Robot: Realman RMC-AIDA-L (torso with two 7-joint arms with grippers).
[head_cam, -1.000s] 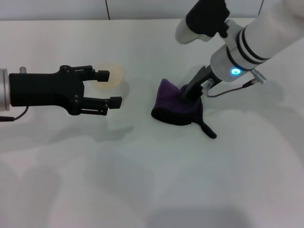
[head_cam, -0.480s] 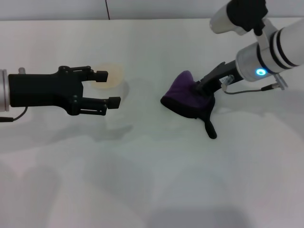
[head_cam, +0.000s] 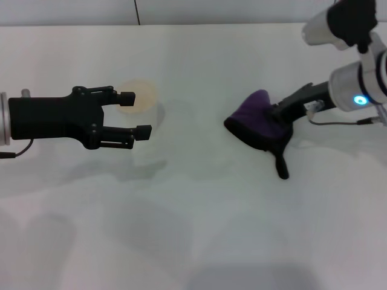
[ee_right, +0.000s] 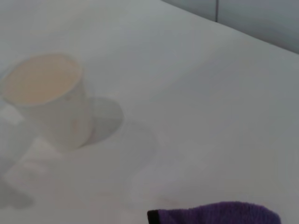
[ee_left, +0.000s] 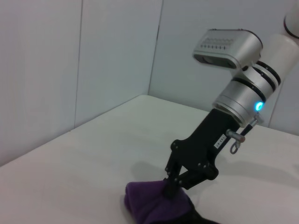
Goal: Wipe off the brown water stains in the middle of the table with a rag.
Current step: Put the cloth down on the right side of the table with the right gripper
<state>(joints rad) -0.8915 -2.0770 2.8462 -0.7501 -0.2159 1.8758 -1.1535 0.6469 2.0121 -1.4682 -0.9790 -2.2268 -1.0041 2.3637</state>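
left pincer (head_cam: 139, 113): fingers apart, held level at left | right pincer (head_cam: 279, 115): angled down, clamped

The left gripper (head_cam: 138, 113) is formed of matte black linkage fingers on a blocky black body, joined to a silver wrist collar from which a thin black cable is led. The right gripper (head_cam: 279, 114) is likewise black, carried on a white and silver forearm ringed with black bands, marked by a glowing cyan light and trailed by a thin cable.
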